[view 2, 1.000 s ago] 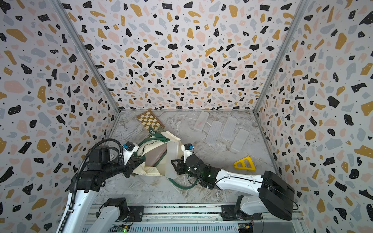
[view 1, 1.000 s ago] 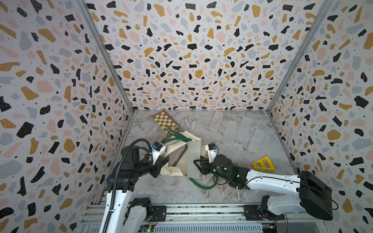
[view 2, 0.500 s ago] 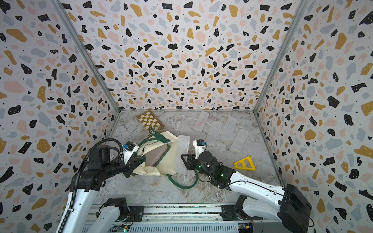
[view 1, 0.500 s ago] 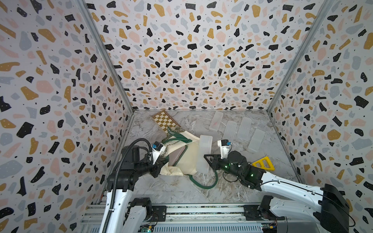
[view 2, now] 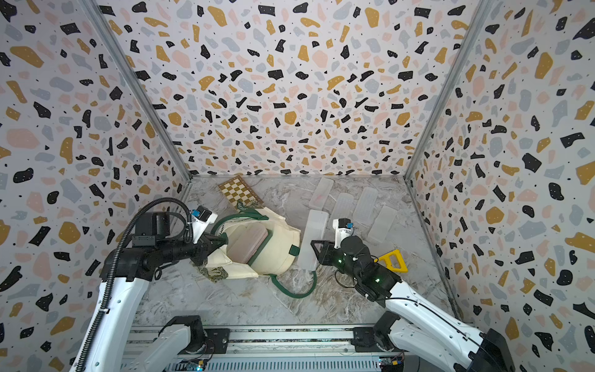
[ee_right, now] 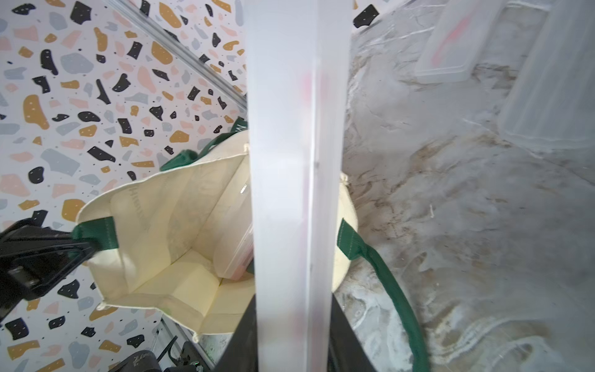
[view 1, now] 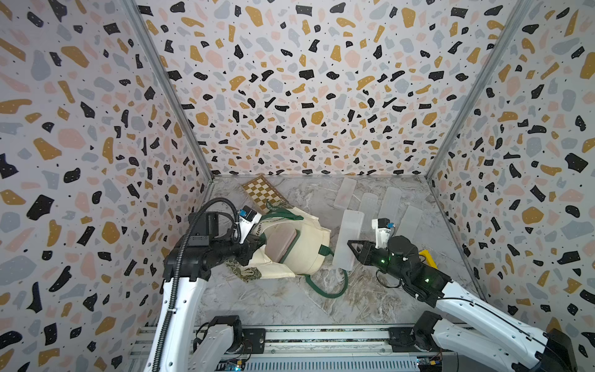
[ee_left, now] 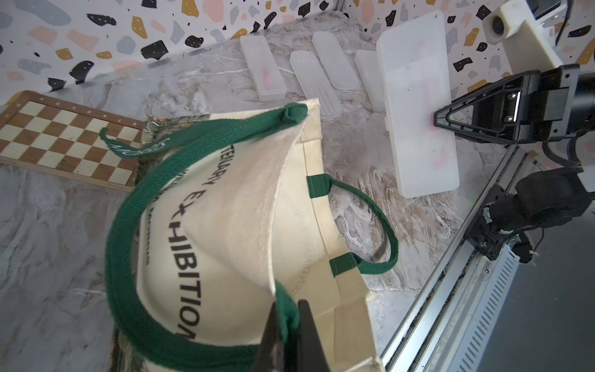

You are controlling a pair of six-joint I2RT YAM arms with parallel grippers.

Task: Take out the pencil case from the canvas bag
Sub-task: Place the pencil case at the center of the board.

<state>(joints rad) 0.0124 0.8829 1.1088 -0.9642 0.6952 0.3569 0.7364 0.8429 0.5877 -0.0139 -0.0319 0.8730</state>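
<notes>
Frosted plastic pencil case [view 1: 349,225] is sitting outside the cream canvas bag [view 1: 309,254], just beside its mouth, pinched in the right claw [view 1: 351,248]; left claw [ee_left: 288,328] is pinching the bag's green strap [ee_left: 124,225]

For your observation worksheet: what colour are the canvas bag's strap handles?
Dark green; the strap handles show best in the left wrist view.

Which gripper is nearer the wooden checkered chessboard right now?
Left. The left gripper is clamped on the cream canvas bag, whose far edge reaches the chessboard; the right gripper holds a frosted plastic pencil case beyond the bag's other side.
</notes>
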